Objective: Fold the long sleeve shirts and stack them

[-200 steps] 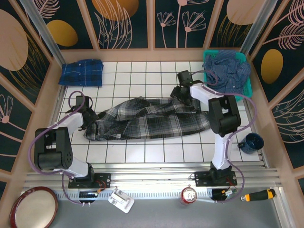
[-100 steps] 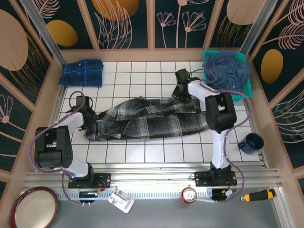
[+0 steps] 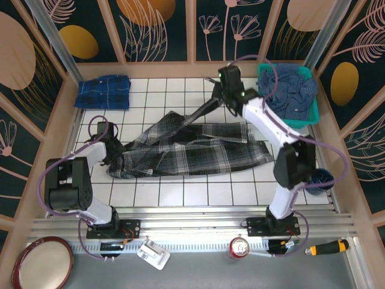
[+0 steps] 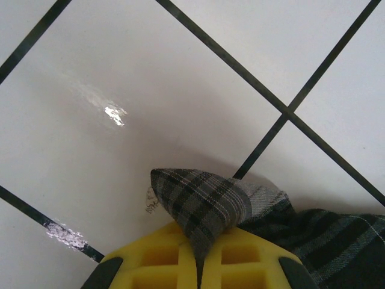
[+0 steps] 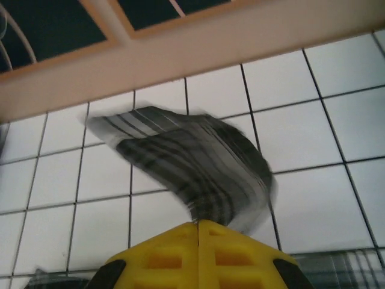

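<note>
On the white tiled desk (image 3: 180,192), a grey-black-white plaid shirt (image 3: 192,153) lies crosswise, gripped at two places.

Nearest, its rumpled body spreads wide across the tiles. At its left end the left pincer (image 3: 113,152) is clenched on a pointed fold of the cloth, low over the tiles. Farther back, one strip of the cloth runs taut up to the right pincer (image 3: 224,90), clamped tight on it near the far wall. Beyond lie a folded bright blue plaid shirt (image 3: 103,91) in the far left corner and a crumpled navy shirt (image 3: 292,90) in the teal basket (image 3: 299,123) at far right.
</note>
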`<state>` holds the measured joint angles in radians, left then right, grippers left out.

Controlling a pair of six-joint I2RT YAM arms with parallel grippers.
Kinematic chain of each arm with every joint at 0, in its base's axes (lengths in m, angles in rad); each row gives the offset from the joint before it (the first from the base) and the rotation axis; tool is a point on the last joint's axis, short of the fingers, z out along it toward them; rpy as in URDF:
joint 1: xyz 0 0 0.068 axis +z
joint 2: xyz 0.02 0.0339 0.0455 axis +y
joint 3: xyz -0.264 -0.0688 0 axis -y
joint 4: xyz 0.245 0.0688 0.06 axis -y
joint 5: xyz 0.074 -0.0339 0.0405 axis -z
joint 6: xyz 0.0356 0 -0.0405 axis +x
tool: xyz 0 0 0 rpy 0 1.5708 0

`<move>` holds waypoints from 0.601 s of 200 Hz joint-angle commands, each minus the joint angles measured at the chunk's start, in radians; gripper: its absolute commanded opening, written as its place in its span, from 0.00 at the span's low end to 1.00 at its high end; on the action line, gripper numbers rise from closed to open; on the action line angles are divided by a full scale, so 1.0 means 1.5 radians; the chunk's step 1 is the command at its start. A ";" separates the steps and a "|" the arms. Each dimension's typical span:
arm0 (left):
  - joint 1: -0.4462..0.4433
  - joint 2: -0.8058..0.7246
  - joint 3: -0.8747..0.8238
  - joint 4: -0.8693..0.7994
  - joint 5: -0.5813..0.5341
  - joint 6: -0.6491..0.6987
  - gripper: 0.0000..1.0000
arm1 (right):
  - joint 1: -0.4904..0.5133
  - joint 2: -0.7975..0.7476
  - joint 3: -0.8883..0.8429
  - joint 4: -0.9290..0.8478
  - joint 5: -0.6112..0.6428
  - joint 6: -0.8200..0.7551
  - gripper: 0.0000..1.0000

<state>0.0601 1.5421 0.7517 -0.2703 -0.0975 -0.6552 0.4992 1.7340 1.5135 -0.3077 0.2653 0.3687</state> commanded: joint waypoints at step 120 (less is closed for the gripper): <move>0.012 0.027 0.014 -0.008 -0.017 0.017 0.05 | -0.086 -0.409 -0.573 0.126 -0.154 0.108 0.77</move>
<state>0.0666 1.5581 0.7544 -0.2657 -0.0952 -0.6437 0.3820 1.0084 0.5797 -0.1524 0.1833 0.6212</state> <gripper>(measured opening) 0.050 0.747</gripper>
